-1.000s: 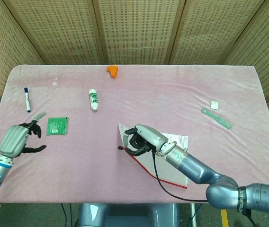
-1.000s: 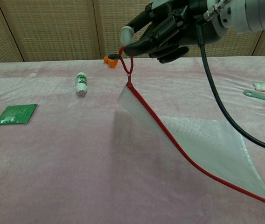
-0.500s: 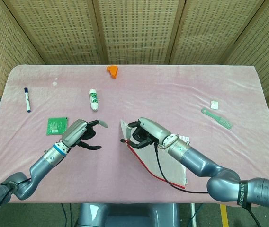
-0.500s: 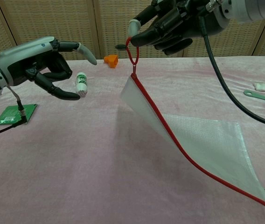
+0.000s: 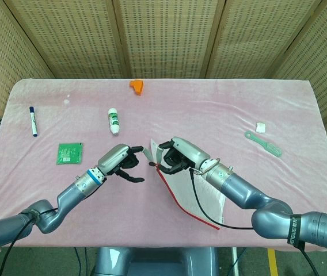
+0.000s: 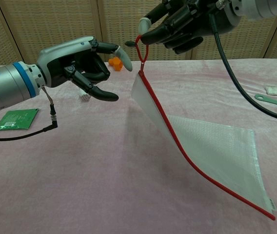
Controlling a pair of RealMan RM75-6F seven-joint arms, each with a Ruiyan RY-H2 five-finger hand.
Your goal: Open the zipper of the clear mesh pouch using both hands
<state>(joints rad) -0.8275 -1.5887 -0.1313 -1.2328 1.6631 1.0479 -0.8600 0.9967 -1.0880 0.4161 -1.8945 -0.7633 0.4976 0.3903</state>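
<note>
The clear mesh pouch (image 6: 211, 146) with a red zipper edge hangs by one corner, its far end resting on the pink table (image 5: 221, 109). My right hand (image 6: 180, 27) pinches the red pull loop (image 6: 141, 48) and holds that corner up; in the head view the hand (image 5: 178, 154) is at table centre with the pouch (image 5: 201, 195) trailing toward me. My left hand (image 6: 82, 61) hovers just left of the raised corner, fingers spread and holding nothing; the head view shows this hand (image 5: 120, 162) a short gap from the pouch.
A green packet (image 5: 69, 153), a blue marker (image 5: 33, 121) and a white tube (image 5: 113, 121) lie on the left. An orange object (image 5: 136, 85) sits at the far edge. A green brush (image 5: 265, 144) and a small white piece (image 5: 261, 127) are on the right.
My left hand has swung from the table's left edge in toward the pouch's raised corner. The right hand has moved the pull loop slightly to the right.
</note>
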